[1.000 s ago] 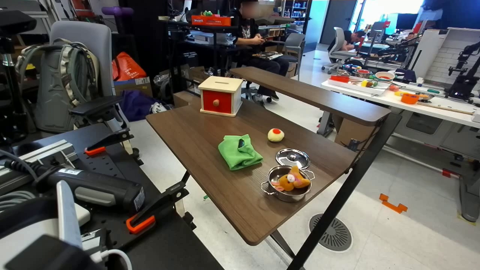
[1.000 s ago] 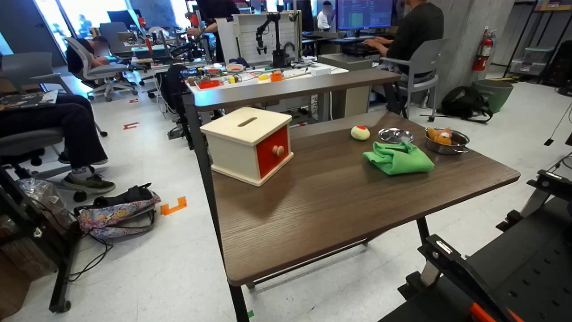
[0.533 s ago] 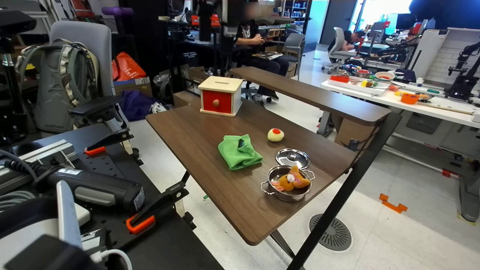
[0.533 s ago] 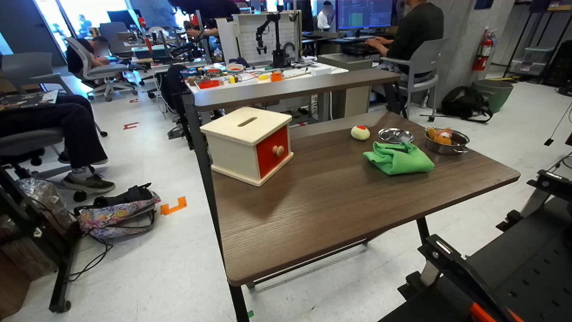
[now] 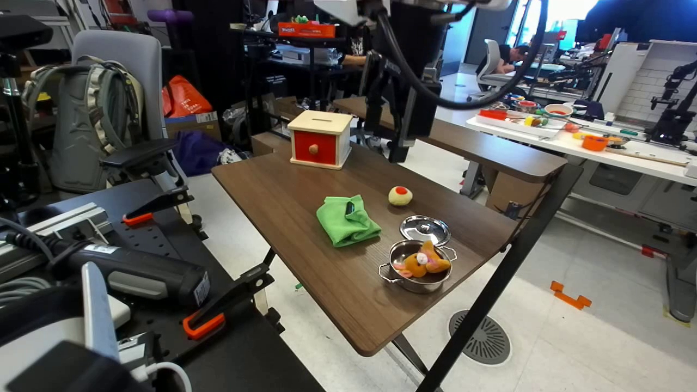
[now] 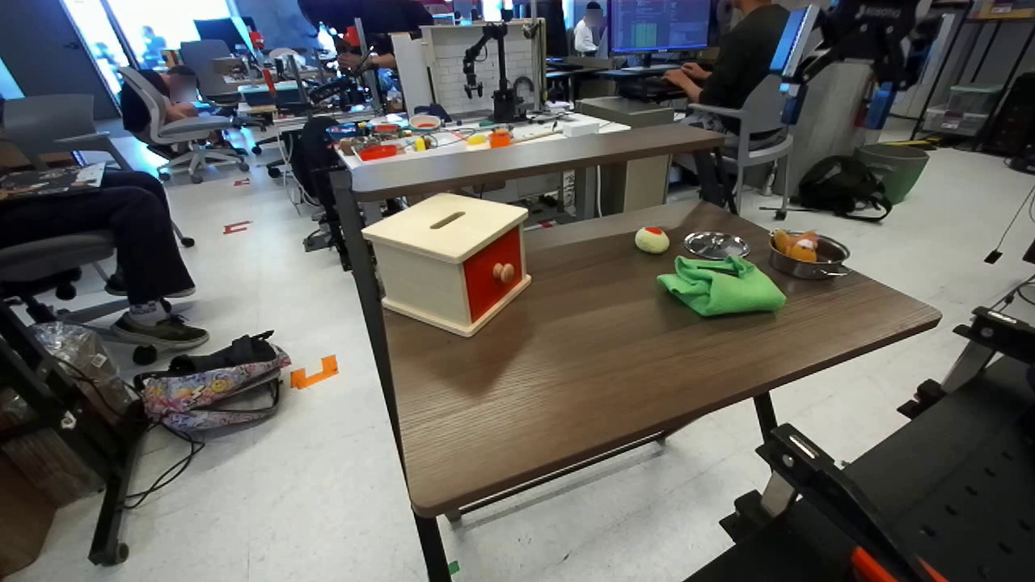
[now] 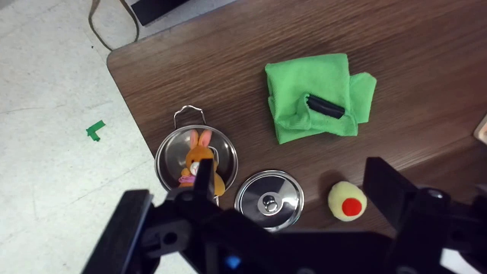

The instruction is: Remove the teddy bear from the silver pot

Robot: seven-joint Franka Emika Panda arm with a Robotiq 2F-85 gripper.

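Toy bunny lies well below the gripper.

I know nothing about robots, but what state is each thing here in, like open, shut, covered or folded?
Pincer: open, holding nothing, above the table.
Pot: upright, uncovered.
Soft toy: lying inside the pot, not held.
Lid: off the pot, right side up on the table.
Cloth: folded, black piece showing in it.
Ball: resting on the table.
Wooden box: red front shut.
Computer screen: lit.
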